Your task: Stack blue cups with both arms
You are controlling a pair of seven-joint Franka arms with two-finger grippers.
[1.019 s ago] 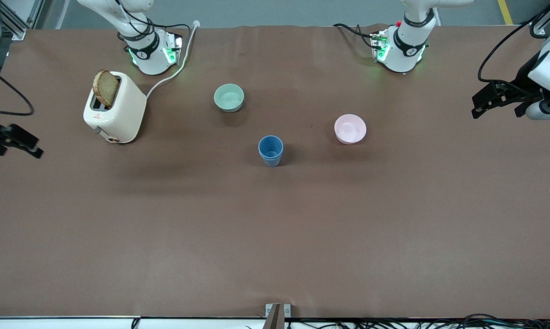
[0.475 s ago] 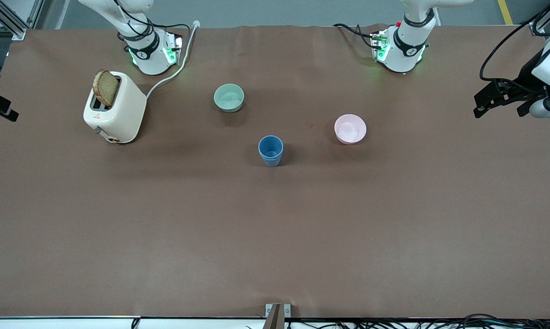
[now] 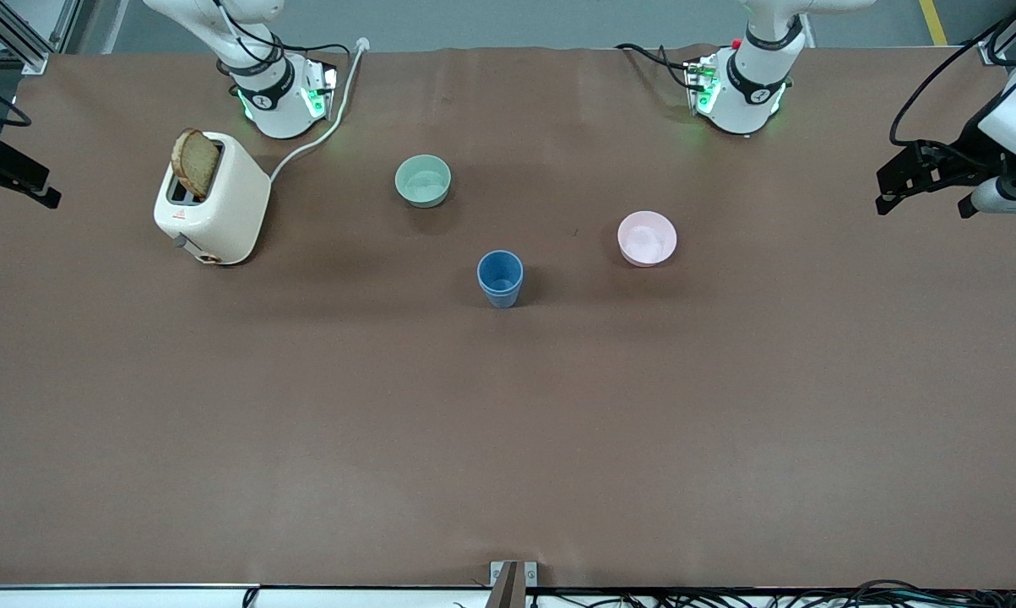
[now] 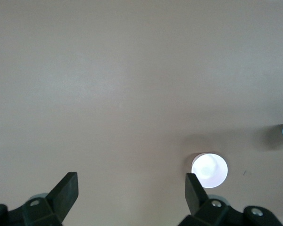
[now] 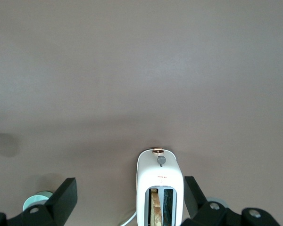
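The big brown table [image 3: 508,422] holds a toaster [image 3: 216,198] at the right arm's end. High over each table end hang the left end effector [image 4: 130,190] and right end effector [image 5: 130,195], fingers wide apart, holding nothing. The stacked blue cups [image 3: 500,278] stand mid-table, between two bowls.

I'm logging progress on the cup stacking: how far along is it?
It looks done: a single blue cup stack stands mid-table, no second cup apart. Nothing is in hand: the left gripper is open, high over the table's left-arm end, the right gripper open above the toaster. Nothing visible remains.
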